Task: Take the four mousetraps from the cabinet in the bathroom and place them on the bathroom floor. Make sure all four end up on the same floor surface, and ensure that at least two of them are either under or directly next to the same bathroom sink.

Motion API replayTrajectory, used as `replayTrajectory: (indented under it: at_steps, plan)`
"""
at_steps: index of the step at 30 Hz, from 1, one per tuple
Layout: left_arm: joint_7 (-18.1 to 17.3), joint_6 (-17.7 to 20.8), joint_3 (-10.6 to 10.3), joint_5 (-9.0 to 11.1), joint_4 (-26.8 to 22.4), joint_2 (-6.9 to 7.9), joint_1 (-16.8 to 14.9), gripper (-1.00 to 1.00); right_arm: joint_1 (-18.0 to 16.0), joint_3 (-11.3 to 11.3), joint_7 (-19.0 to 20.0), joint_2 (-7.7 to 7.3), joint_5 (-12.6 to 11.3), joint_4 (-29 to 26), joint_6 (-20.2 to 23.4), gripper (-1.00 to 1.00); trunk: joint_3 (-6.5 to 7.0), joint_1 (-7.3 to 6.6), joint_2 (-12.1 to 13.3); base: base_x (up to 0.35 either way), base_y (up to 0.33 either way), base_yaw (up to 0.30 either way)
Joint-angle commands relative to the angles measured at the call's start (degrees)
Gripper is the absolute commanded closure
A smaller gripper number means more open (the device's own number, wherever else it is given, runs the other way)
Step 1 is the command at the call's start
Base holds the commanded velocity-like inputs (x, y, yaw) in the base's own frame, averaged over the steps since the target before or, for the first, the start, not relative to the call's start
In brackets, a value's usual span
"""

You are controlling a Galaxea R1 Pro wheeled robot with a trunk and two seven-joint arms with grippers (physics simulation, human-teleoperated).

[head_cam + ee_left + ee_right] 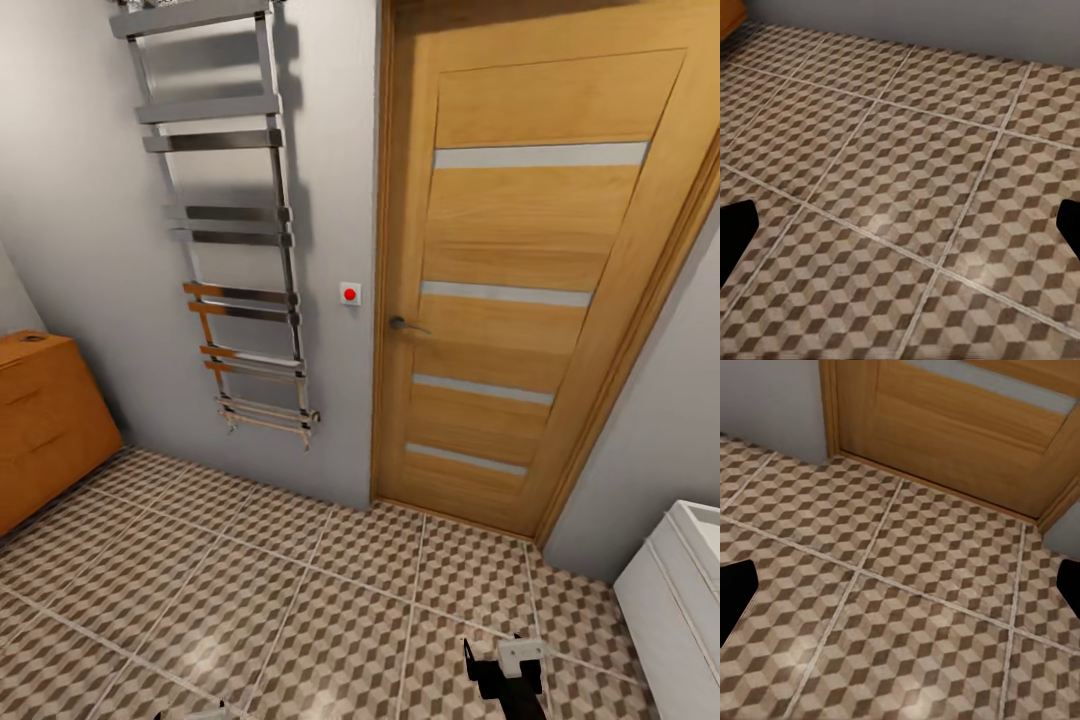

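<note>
Two black fingertips show at the opposite edges of each wrist view, well apart with only tile between them, so my left gripper (pixel 900 225) and my right gripper (pixel 900 585) both stand open and hold nothing. In the head view the right gripper (pixel 508 668) hangs low at the near right, above the bathroom floor (pixel 300 600).

That floor spreads under both grippers: large square tiles in a brown, beige and cream cube pattern, with pale grout lines running diagonally from the near left toward the far right. The white vanity with the bathroom sink (pixel 675 590) stands at the right edge, just right of my right gripper, with its long side running from near to far.

Ahead stands a closed wooden door (pixel 520 270) with four pale horizontal glass strips and a metal lever handle (pixel 405 324). On the grey wall left of it sit a small white switch with a red button (pixel 350 293) and a tall chrome towel rail (pixel 225 220). An orange wooden cabinet (pixel 45 425) stands at the far left on the tiles.
</note>
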Motion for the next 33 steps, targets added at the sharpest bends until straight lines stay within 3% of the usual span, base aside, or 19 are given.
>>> replayTrajectory:
  at_steps: [1,33]
  plan:
    - [0.5,-0.2,-0.2,-0.4,0.2,-0.02,-0.1,-1.00,0.0,0.3,-0.6,-0.02,0.6,0.0,-0.1,-1.00,-0.13,0.03,-0.1,-0.080,0.000,0.277]
    - [0.5,-0.2,-0.2,-0.4,0.2,-0.02,-0.1,-1.00,0.0,0.3,-0.6,-0.02,0.6,0.0,-0.1,-1.00,-0.13,0.03,-0.1,-0.080,0.000,0.277]
